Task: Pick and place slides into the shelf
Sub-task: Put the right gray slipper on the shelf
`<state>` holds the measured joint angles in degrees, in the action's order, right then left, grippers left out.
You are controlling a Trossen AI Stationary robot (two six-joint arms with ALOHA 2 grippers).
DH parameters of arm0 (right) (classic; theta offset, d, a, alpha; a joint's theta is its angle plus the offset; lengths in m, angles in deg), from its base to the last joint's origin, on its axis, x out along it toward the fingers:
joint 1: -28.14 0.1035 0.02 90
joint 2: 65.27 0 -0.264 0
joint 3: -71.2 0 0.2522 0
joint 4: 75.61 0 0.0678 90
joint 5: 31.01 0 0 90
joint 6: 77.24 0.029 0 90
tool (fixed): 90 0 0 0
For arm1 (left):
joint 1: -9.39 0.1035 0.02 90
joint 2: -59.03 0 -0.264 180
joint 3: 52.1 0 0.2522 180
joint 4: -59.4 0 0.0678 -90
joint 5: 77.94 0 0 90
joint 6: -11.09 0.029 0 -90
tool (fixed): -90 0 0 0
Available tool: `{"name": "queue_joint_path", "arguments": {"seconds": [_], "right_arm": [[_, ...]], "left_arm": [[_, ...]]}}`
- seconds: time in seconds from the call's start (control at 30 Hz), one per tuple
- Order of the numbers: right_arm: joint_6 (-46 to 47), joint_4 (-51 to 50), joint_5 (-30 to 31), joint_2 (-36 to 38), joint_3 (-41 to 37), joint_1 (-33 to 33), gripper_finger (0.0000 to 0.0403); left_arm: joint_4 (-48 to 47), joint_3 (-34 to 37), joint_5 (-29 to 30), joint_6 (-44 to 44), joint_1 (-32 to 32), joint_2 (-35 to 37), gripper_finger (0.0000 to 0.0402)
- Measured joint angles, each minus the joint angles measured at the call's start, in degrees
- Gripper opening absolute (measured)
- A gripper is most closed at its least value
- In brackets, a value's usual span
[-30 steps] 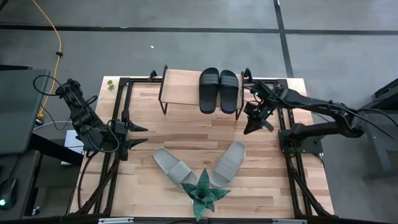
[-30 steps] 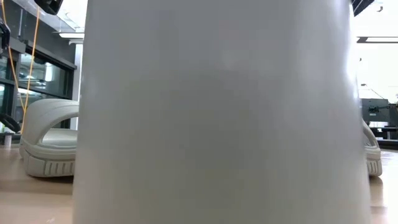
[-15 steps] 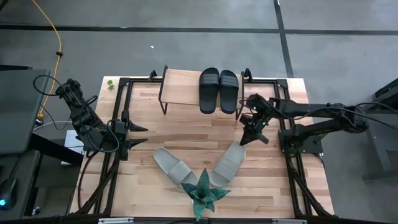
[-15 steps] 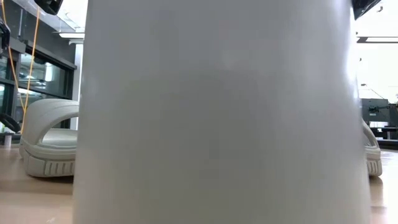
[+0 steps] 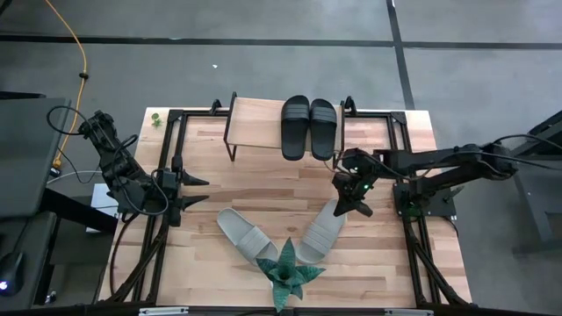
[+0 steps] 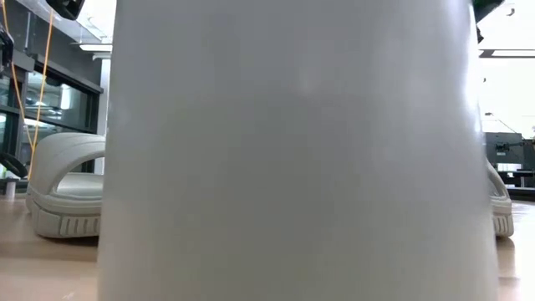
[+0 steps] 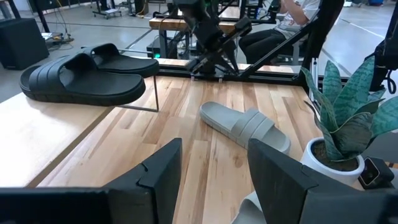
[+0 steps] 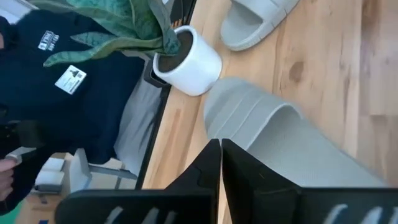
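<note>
While its fingers are clenched on nothing, the right end effector (image 5: 349, 201) hangs just over the heel of the right beige slide (image 5: 320, 230), likely lining up a grasp. That slide and the other beige one (image 5: 247, 234) lie in a V on the worktop (image 5: 263, 180), toes by the plant (image 5: 287, 275). Both black slides (image 5: 309, 126) already sit on the shelf (image 5: 255, 123), whose left half is bare, room for the beige pair. Left end effector (image 5: 202, 190) waits at the left edge, fingers parted and holding nothing
</note>
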<state>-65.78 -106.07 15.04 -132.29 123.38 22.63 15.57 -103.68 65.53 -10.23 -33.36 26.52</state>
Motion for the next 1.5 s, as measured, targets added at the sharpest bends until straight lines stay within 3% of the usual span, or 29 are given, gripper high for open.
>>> {"name": "queue_joint_path", "arguments": {"seconds": [0.23, 0.43, 1.1, 1.27, 1.5], "right_arm": [[0.6, 4.5, -5.1, -5.8, 0.0, 0.1, 0.0007], [0.3, 5.0, -3.1, -8.2, 0.0, 0.6, 0.0007], [2.7, 13.9, -4.2, -17.9, 0.0, 5.7, 0.0009], [3.3, 14.2, -2.6, -19.4, 0.0, 7.0, 0.0038], [3.6, 14.4, -0.5, -20.1, 0.0, 7.3, 0.0119]], "left_arm": [[0.0, 0.0, 0.0, -0.1, 0.0, 0.0, 0.017], [0.0, 0.0, 0.0, -0.1, 0.0, 0.0, 0.017], [0.0, 0.0, 0.0, -0.2, 0.0, 0.0, 0.017], [0.0, 0.0, 0.0, -0.2, 0.0, 0.0, 0.017], [0.0, 0.0, 0.0, -0.2, 0.0, 0.0, 0.017]]}}
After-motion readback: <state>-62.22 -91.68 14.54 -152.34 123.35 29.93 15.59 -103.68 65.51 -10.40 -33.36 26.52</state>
